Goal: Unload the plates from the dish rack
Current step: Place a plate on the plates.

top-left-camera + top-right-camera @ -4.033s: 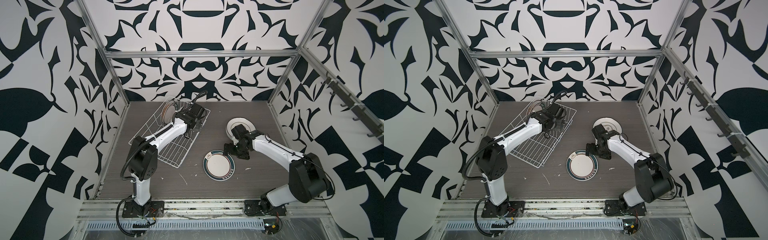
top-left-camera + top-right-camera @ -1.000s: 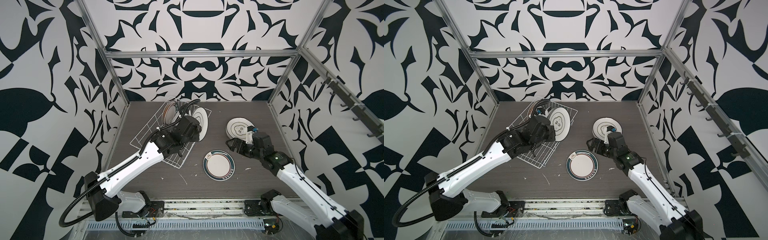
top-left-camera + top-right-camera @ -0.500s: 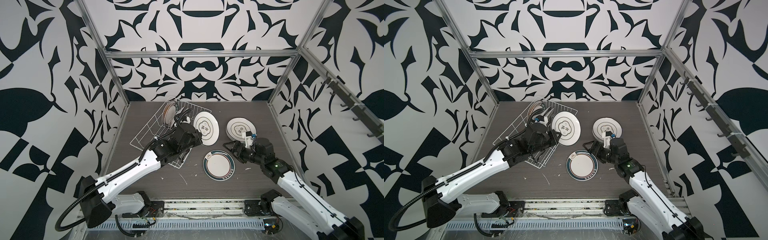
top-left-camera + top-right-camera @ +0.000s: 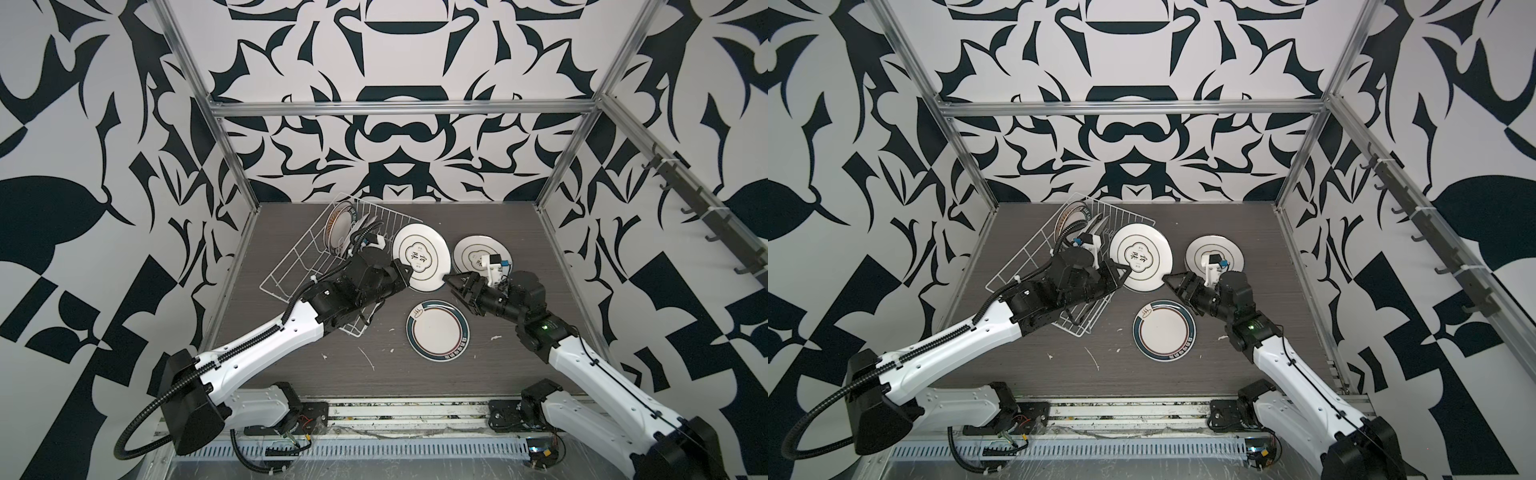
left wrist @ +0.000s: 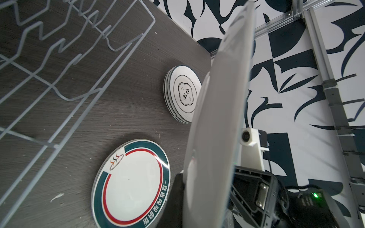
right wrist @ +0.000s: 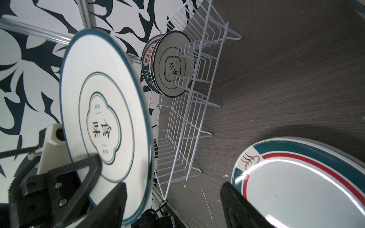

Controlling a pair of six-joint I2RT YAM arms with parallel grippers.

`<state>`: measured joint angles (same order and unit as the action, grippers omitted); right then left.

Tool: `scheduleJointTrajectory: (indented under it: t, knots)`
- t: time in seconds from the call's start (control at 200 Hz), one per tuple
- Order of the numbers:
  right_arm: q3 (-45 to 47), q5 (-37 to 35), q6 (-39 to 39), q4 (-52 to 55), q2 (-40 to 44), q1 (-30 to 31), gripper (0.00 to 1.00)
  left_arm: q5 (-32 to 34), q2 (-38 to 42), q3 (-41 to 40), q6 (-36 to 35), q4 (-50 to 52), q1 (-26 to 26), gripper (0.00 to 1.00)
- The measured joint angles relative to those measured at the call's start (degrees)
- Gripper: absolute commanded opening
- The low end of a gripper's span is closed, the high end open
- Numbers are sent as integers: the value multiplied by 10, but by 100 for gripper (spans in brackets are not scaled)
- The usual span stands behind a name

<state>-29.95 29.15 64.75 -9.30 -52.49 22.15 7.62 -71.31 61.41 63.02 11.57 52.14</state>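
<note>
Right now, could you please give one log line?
left gripper: shut on round white teal-rimmed plate | right gripper: open at its rim | white wire dish rack: holds plates

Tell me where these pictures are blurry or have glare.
Left wrist view: the held plate fills the foreground, soft and out of focus, and the rack wires look slightly soft. Right wrist view: bright glare streaks the striped plate. Both top views: sharp, evenly lit.

1 rack [image 4: 307,249]. Plates: 1 held plate [image 4: 421,257]; 1 teal plate [image 4: 438,329] at its 6 o'clock; 1 stack [image 4: 467,251] at 3 o'clock, no. unclear; 2+ rack plates [image 6: 169,65].
</note>
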Motion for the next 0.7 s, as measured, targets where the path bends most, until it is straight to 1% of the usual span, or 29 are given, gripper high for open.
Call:
scheduleJointTrajectory:
  t: [0.075, 0.14, 0.275, 0.35, 0.445, 0.595, 0.7]
  knots:
    - [2, 1, 14, -31, -21, 0, 65, -7, -2, -2, 4, -5, 0, 0]
    - [2, 0, 22, -56, -35, 0, 62, -14, -6, -7, 11, -14, 0, 0]
    - [2, -2, 35, -91, -42, 0, 53, -28, -8, -30, 28, -35, 0, 0]
    - [2, -4, 40, -107, -41, 0, 45, -37, -10, -37, 33, -37, 0, 0]
    - [2, -15, 46, -111, -42, -1, 33, -48, -12, -38, 44, -49, -1, 0]
    - [2, -19, 52, -130, -48, -1, 19, -56, -12, -41, 54, -71, -1, 0]
    - [2, -21, 77, -151, -54, -8, 8, -63, -20, -41, 75, -80, -7, 0]
